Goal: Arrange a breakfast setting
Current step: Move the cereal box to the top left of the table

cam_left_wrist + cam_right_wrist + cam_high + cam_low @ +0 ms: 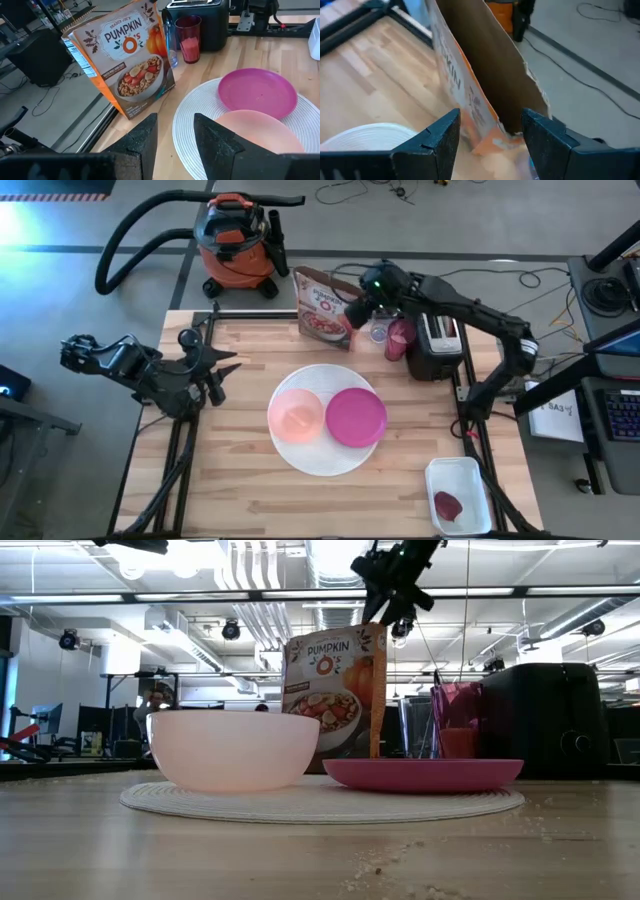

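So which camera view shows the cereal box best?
The left wrist view: the cereal box stands fully visible, front readable. The high view shows it small at the table's far edge, the low view only its upper part behind the pale pink bowl, and the right wrist view just its torn top.

table (230,470) – wood | on it: white placemat (322,455), cereal box (322,308), toaster (437,340), pink cup (398,340), white tray (458,495)
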